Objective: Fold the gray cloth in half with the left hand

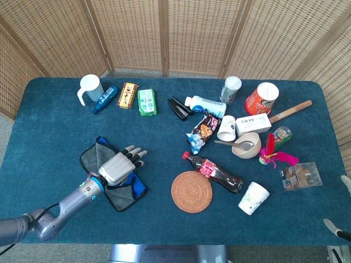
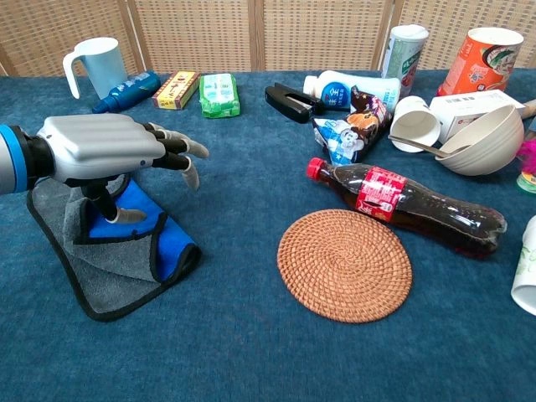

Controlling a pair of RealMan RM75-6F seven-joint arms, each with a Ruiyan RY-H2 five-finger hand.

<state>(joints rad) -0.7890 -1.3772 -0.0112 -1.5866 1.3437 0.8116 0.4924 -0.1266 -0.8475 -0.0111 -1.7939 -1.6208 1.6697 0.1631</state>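
A dark cola bottle with a red label (image 2: 408, 203) lies on the blue-carpeted table (image 2: 251, 335), just beside a round woven rattan coaster (image 2: 344, 265); a white handled mug (image 1: 90, 88) stands far back.

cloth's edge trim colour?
Black, running round the gray cloth, whose other face is blue. Clearest in the chest view.
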